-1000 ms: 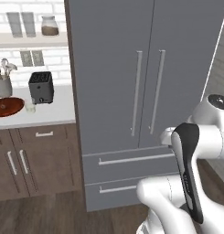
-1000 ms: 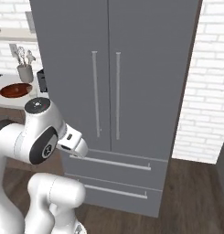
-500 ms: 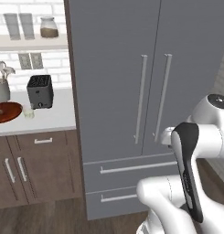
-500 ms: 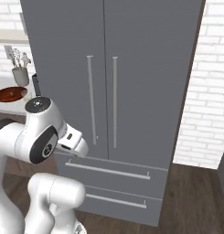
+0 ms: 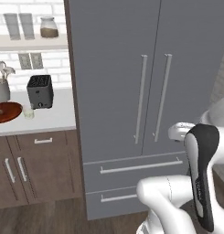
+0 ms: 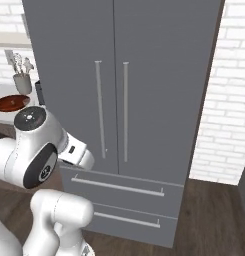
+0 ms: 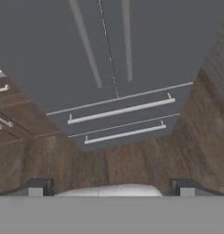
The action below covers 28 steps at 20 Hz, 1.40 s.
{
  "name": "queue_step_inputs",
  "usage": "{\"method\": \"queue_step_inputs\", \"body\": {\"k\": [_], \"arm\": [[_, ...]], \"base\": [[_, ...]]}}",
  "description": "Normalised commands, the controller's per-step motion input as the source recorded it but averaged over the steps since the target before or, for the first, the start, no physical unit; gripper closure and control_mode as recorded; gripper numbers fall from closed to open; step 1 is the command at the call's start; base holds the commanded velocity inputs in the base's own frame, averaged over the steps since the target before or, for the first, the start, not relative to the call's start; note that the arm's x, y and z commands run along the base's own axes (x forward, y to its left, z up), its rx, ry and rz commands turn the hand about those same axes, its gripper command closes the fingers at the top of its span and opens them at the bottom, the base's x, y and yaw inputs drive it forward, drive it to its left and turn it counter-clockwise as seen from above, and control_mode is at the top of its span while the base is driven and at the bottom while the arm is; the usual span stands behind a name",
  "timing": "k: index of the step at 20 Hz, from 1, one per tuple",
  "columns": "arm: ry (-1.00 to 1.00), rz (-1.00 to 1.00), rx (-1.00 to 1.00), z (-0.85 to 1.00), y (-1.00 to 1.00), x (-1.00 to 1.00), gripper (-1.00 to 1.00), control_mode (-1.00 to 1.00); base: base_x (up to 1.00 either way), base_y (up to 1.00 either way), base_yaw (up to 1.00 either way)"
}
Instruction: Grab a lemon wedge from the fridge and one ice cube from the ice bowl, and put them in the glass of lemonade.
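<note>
White robot arm is folded low before the tall grey French-door fridge [image 5: 150, 91]; its gripper [image 7: 111, 186] points down at the wood floor [image 7: 145, 160], fingers spread wide, holding nothing. Fridge: two closed doors, two drawers. On the white counter [image 5: 49, 119] left of the fridge: one reddish-brown wooden bowl [image 5: 6, 112], one small clear glass [image 5: 28, 111], one black toaster [image 5: 40, 91]. Floor ahead lies open.

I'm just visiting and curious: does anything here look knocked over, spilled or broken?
Nothing stands out. The fridge has both doors and both drawers shut. On the counter the ice bowl, the glass of lemonade and the toaster all sit upright, with no spill visible.
</note>
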Motion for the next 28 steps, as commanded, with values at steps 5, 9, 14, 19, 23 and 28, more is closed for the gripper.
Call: {"method": "queue_step_inputs", "body": {"k": [5, 9, 14, 19, 23, 28], "arm": [[-0.29, 0.00, -0.01, 1.00, 0.00, 0.00, -1.00, -1.00], [-0.19, 0.00, 0.00, 1.00, 0.00, 0.00, -1.00, -1.00], [-0.13, 0.00, -0.03, 1.00, 0.00, 0.03, -1.00, -1.00], [0.02, -0.01, -0.15, 0.14, 0.00, 0.71, -1.00, -1.00], [0.00, -0.01, -0.01, -0.59, -0.22, 1.00, -1.00, -1.00], [0.00, -0.01, 0.00, -0.79, -0.32, 1.00, -1.00, -1.00]], "base": [[0.00, 0.00, 0.00], [0.00, 0.00, 0.00], [0.00, 0.00, 0.00], [0.00, 0.00, 0.00], [0.00, 0.00, 0.00], [0.00, 0.00, 0.00]]}}
